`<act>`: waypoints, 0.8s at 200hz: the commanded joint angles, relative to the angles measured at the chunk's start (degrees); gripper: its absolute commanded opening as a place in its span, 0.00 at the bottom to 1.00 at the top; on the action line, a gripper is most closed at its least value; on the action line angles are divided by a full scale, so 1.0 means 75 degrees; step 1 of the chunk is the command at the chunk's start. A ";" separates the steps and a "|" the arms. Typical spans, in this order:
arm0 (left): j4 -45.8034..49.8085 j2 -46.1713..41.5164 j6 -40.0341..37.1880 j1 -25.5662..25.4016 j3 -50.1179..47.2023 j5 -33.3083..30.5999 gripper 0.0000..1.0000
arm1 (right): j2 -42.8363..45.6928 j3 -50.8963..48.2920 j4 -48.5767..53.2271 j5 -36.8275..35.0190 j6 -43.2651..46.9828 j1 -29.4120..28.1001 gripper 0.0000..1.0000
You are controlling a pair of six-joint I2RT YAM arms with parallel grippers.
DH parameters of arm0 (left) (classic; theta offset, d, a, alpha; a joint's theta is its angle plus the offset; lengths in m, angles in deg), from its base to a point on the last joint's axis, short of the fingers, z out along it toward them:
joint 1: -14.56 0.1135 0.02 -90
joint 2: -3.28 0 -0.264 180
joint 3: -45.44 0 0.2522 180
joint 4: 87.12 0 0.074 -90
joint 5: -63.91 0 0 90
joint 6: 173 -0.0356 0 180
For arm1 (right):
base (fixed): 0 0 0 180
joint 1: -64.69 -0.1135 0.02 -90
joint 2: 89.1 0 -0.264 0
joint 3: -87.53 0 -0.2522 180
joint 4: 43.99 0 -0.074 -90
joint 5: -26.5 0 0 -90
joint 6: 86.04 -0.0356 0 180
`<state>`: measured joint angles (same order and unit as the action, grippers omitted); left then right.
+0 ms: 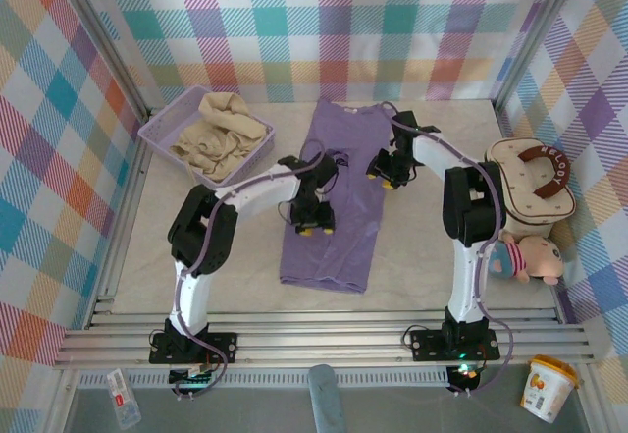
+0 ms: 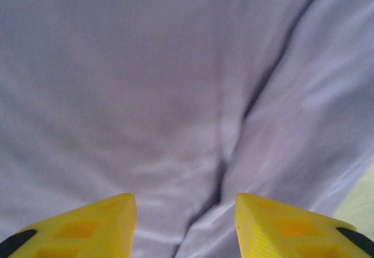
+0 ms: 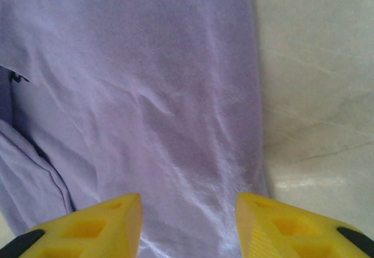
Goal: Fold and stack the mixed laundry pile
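The left gripper [image 1: 312, 225] hovers low over the middle of the purple T-shirt [image 1: 339, 251], which lies spread on the table [image 1: 422, 256]. Its fingers are apart and empty, astride a raised crease, so closing here would likely bunch the cloth. The right gripper [image 1: 388, 180], likewise spread and empty, sits at the shirt's right edge and could slip onto bare table. Farther back, the beige shirt [image 1: 221, 134] lies crumpled in the basket [image 1: 157, 131] and might drag it when lifted.

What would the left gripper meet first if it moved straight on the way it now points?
Probably the lavender T-shirt: the left gripper points down at a crease in this cloth, with its jaws apart. How near it is, I cannot tell.
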<state>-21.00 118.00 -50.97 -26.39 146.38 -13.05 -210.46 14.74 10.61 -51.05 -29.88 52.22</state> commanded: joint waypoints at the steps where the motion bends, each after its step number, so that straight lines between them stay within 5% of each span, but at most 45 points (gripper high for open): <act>1: -0.0107 -0.0917 0.0211 -0.0323 -0.0800 0.0260 0.46 | 0.0075 -0.0007 0.0126 -0.0031 0.0065 -0.0025 0.47; 105: -0.1290 -0.0698 0.0417 -0.1138 -0.1944 0.0468 0.38 | 0.1200 -0.1373 0.0079 -0.0317 0.0373 -0.0025 0.47; 160: -0.1289 -0.0629 0.0299 -0.1150 -0.1935 0.0418 0.20 | 0.1401 -0.1459 0.0191 -0.0486 0.0527 -0.0014 0.47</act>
<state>-30.49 112.84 -48.02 -34.34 132.46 -10.06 -201.91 4.42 10.48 -53.72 -27.74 52.22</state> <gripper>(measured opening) 0.258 0.468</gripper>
